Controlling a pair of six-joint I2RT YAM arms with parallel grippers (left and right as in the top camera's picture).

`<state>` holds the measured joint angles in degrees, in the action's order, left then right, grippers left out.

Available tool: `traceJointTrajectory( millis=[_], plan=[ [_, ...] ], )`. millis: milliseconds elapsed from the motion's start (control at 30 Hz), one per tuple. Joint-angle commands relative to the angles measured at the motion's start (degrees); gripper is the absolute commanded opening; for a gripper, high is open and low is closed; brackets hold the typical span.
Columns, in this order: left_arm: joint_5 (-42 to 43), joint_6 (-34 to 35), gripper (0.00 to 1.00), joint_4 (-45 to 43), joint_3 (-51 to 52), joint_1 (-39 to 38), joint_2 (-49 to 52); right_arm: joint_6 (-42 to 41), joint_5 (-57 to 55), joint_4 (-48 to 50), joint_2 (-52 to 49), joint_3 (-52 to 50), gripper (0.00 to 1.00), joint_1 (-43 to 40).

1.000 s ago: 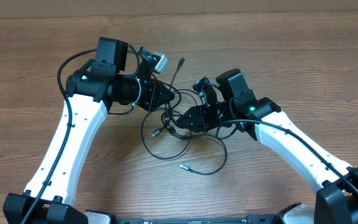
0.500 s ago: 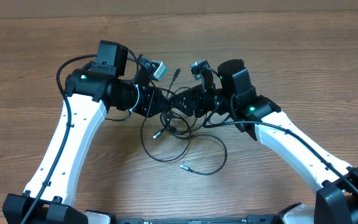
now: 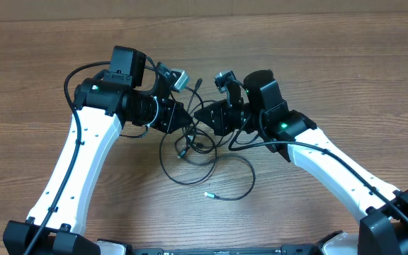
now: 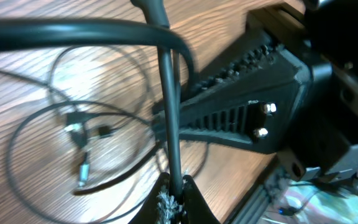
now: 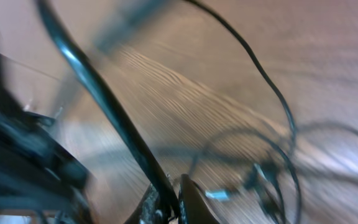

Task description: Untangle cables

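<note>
The cables [image 3: 184,150] lie bunched mid-frame on the tabletop [image 3: 317,64]. Left jaws pinch a strand [image 4: 171,124]; right jaws pinch a second strand [image 5: 114,118] just beside. Both grips look set, so next comes a slow pull apart, watching for loops that snag.
</note>
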<state>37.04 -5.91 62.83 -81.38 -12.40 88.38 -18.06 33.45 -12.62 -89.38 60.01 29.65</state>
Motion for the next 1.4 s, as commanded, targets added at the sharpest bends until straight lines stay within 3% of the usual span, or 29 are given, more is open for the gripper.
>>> traceJointTrajectory(
  millis=[0, 133, 333, 667, 1000, 1367],
  plan=[
    [-9.0, 3.8, 0.04, 0.4, -1.1, -0.3, -1.3, -2.6, -14.3, -6.0, 0.0, 0.1, 0.04, -0.3],
    [-15.8, 5.4, 0.04, 1.7, -1.1, -0.2, -1.3, -17.0, -35.9, -19.3, 0.0, 0.1, 0.04, -3.3],
    [-26.7, 7.8, 0.04, 3.9, -1.5, 3.1, -1.3, -24.0, -43.5, -30.6, 0.0, 0.1, 0.04, -12.7],
    [-28.4, 9.0, 0.04, 8.7, -12.7, 20.8, -1.7, -23.4, -40.4, -34.3, 0.0, 0.1, 0.04, -34.1],
    [-24.3, 11.1, 0.04, 9.2, -31.2, 32.6, -1.8, -11.4, -19.3, -34.5, 0.0, 3.0, 0.04, -55.9],
    [-15.6, 13.6, 0.04, 8.7, -32.7, 32.6, -1.8, -7.3, -18.1, -35.7, 0.0, 3.9, 0.04, -60.2]
  ],
)
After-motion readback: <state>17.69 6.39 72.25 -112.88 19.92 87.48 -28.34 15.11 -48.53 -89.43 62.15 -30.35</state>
